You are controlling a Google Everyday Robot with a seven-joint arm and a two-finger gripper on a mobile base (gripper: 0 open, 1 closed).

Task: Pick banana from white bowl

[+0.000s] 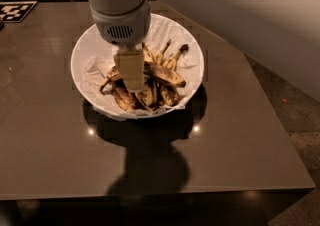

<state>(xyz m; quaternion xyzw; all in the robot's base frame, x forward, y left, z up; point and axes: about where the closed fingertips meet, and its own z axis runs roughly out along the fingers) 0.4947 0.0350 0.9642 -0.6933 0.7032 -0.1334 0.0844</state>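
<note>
The white bowl (196, 55) sits on the dark table, lined with crumpled white paper (97, 65). Several overripe brown-black bananas lie in it. The banana (167, 75), long, curved and blotched, lies across the pile just right of centre. Shorter blackened bananas (125, 99) lie at the front of the bowl. My gripper (130, 72) hangs straight down from the wrist into the left-centre of the bowl, over the pile and just left of the banana. It hides part of the pile.
The bowl stands on a dark glossy table (55, 145) whose front edge runs low in view and whose right edge slants by the floor (300, 110). A black-and-white marker tag (15, 11) lies at the far left corner. My pale arm (240, 15) spans the upper right.
</note>
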